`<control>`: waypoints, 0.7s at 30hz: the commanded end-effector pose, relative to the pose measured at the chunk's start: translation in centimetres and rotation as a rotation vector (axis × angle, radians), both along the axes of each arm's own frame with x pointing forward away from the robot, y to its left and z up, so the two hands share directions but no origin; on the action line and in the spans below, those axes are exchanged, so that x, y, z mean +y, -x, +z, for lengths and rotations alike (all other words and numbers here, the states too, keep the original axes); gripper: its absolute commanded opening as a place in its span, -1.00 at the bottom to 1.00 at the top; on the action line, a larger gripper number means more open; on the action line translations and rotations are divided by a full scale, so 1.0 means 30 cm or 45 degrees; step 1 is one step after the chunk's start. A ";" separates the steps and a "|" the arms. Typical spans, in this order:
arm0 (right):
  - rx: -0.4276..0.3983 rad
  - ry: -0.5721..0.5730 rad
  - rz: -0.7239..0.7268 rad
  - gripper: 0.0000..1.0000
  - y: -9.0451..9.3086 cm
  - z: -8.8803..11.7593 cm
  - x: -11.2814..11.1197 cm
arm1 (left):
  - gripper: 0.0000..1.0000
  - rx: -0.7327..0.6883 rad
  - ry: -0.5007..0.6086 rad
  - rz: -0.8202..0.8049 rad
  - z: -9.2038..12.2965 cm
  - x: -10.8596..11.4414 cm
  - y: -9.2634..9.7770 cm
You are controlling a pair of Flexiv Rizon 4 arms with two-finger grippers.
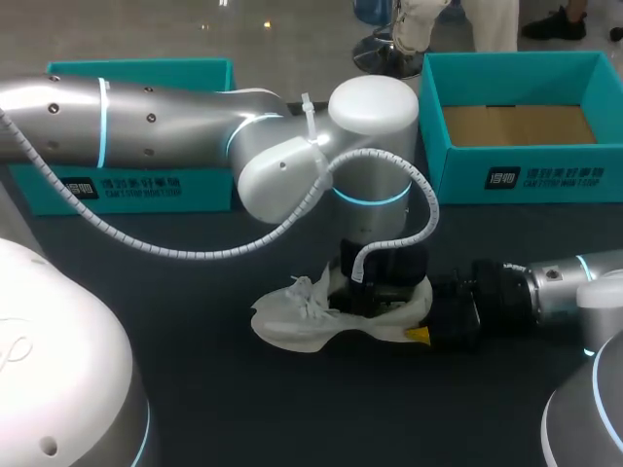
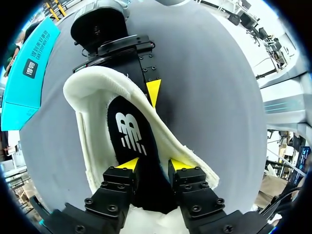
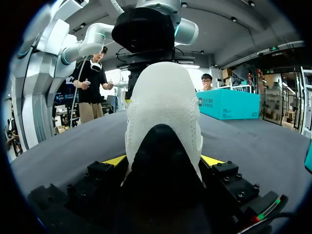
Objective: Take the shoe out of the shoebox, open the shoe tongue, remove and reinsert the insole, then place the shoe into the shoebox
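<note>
A white knit shoe (image 1: 311,316) lies on the dark table, toe toward the left. My right gripper (image 3: 164,161) comes in low from the right and is shut on its heel (image 3: 163,112), a yellow tip pressed against each side. My left gripper (image 2: 154,165) reaches down from above into the shoe's mouth. Its fingers stand apart, open, over the black insole (image 2: 130,134) with the white logo, which lies inside the shoe. In the left wrist view one yellow fingertip (image 2: 153,92) of the right gripper shows against the shoe's outer wall. The open teal shoebox (image 1: 458,156) stands at the back right.
A second teal box part (image 1: 136,185) sits at the back left, partly behind my left arm (image 1: 175,122). Bare dark table lies in front of the shoe and to its left.
</note>
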State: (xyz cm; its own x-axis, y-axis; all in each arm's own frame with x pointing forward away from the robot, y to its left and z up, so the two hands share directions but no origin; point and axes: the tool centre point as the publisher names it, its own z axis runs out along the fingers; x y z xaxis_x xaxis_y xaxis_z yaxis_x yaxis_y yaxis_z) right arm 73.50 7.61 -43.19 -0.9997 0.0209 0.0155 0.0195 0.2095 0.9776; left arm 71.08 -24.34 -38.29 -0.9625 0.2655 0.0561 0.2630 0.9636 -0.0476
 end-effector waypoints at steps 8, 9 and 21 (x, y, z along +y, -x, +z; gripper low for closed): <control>0.003 0.001 -0.001 -1.00 -0.004 -0.014 0.003 | -0.22 -0.039 0.022 0.002 -0.082 -0.015 -0.013; 0.003 0.001 -0.001 -1.00 -0.004 -0.014 0.003 | -0.22 -0.040 0.030 0.002 -0.097 -0.016 -0.012; 0.003 0.001 -0.001 -1.00 -0.004 -0.014 0.003 | -0.24 -0.150 0.095 -0.001 -0.165 0.009 -0.006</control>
State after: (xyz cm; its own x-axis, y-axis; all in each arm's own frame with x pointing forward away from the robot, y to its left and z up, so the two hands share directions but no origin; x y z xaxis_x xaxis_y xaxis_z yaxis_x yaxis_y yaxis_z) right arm 73.49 7.59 -43.24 -0.9997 0.0211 0.0146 0.0187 0.2095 0.9776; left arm 71.80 -24.55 -41.30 -0.9615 0.2682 -0.0597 0.2725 0.9586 -0.0823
